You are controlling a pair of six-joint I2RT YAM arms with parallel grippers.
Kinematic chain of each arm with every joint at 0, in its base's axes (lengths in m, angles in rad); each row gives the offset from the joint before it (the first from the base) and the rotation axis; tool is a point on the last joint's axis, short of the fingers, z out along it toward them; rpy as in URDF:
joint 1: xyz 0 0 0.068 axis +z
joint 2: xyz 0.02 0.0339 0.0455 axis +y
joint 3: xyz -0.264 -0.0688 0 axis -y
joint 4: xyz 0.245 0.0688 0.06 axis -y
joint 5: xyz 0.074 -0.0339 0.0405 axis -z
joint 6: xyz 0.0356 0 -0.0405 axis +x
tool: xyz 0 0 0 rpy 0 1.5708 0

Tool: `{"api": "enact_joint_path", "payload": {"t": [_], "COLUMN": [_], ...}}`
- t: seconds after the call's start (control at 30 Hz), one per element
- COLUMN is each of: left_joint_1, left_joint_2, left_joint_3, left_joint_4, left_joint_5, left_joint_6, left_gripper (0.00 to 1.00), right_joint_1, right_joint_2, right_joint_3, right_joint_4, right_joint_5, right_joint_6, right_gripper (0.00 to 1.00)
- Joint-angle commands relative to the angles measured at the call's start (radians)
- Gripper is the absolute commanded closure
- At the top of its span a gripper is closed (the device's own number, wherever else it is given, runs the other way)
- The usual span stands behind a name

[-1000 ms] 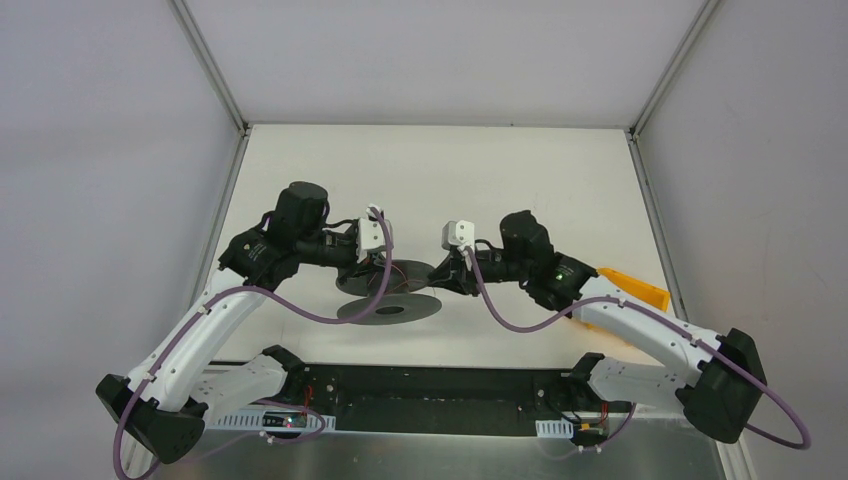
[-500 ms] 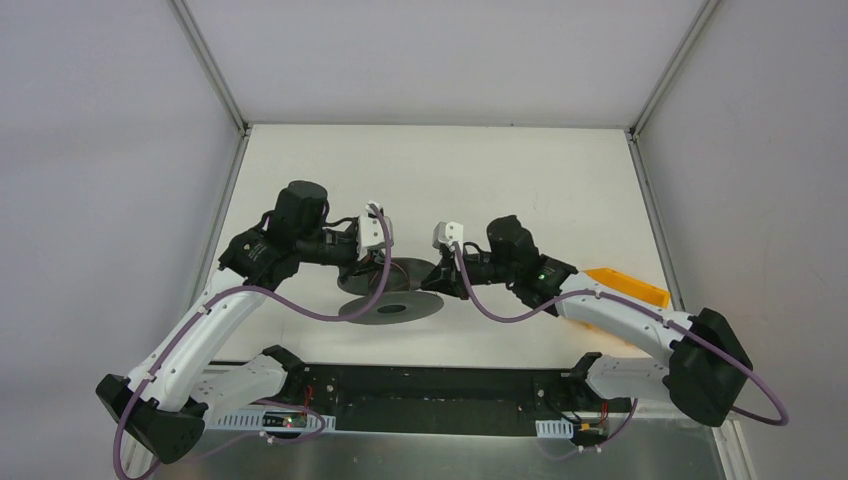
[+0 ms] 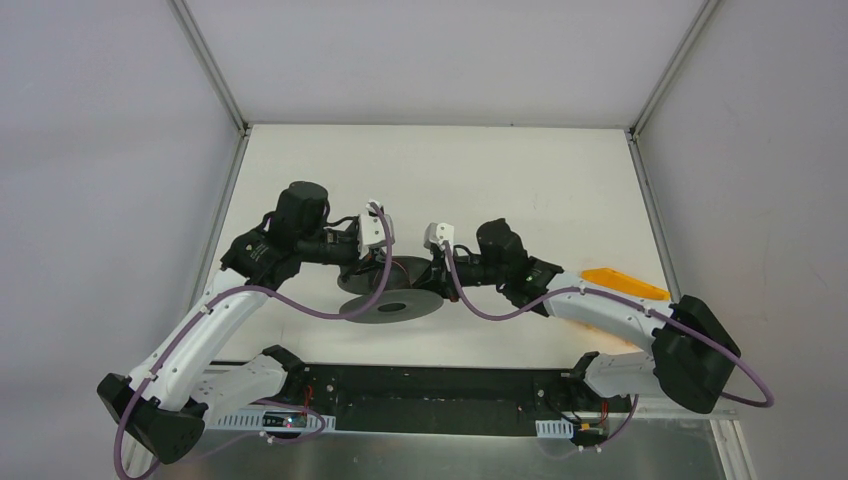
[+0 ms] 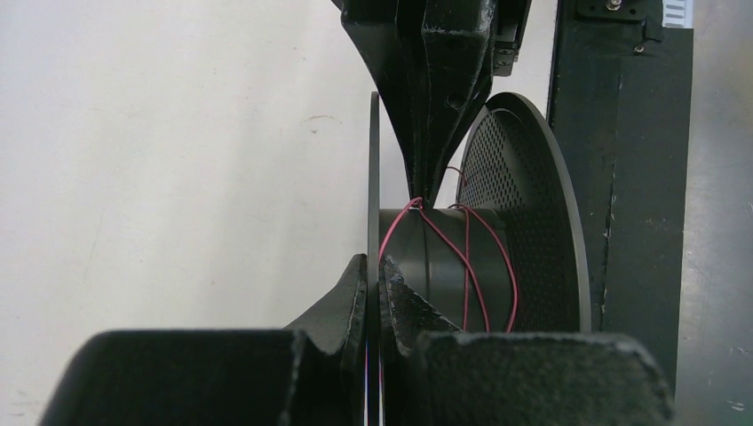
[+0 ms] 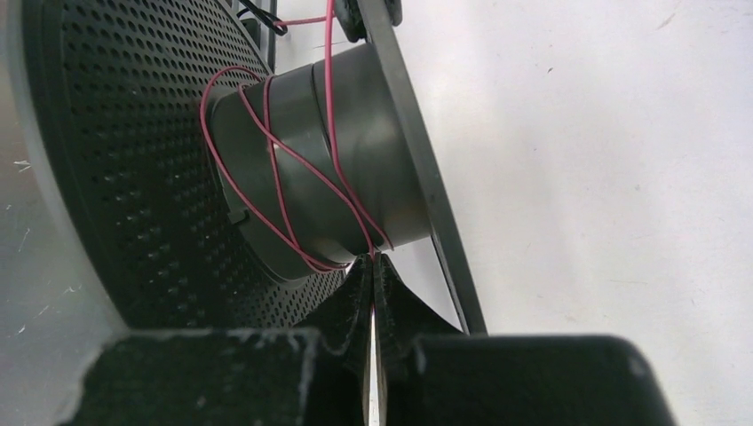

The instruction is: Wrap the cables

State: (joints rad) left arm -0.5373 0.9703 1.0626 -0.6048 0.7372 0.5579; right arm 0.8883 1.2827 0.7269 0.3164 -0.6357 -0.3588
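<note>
Cables (image 5: pixel 330 98) – a thin reddish strand – lie in a few loose, crossing turns around the hub of a dark grey spool (image 5: pixel 115 177), between its perforated flange and its thinner plain flange. The spool is held up above the white table (image 3: pixel 500 180), with both arms reaching in from either side.

The right gripper (image 5: pixel 373 266) is pinched tight, its fingertips meeting right against the hub where the strands converge – the cables run into the closed tips, so it grips them there. From that point one strand climbs over the hub and leaves past the thin flange at the top of the right wrist view.

The left gripper (image 4: pixel 373 297) is clamped on the spool's thin flange, one finger on each face of it. In the left wrist view the right gripper's pointed fingers come down from above onto the strand at the hub.

An orange object (image 3: pixel 625 283) lies beside the right arm, well apart from the spool.
</note>
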Motion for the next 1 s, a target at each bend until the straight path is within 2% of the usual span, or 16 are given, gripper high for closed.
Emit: {"api": "enact_joint_path", "payload": {"t": [0.0, 0.33, 0.57, 0.97], "left_joint_1": [-0.006, -0.006, -0.006, -0.004], "left_joint_2": [-0.033, -0.031, -0.039, -0.048], "left_joint_3": [-0.003, -0.003, -0.016, -0.024], "left_joint_4": [0.079, 0.083, 0.082, 0.082], "left_joint_5": [0.023, 0.022, 0.010, 0.007], "left_joint_6": [-0.020, -0.022, -0.020, -0.034], "left_gripper": [1.00, 1.00, 1.00, 1.00], "right_joint_1": [0.011, 0.015, 0.015, 0.002], "right_joint_2": [0.012, 0.012, -0.082, -0.259], "right_joint_3": [0.005, 0.008, -0.015, -0.044], "right_joint_4": [0.076, 0.077, 0.027, -0.098], "right_joint_5": [-0.009, 0.040, 0.068, 0.163], "right_joint_6": [0.024, 0.015, 0.008, -0.030], "right_gripper": [1.00, 1.00, 0.89, 0.85]}}
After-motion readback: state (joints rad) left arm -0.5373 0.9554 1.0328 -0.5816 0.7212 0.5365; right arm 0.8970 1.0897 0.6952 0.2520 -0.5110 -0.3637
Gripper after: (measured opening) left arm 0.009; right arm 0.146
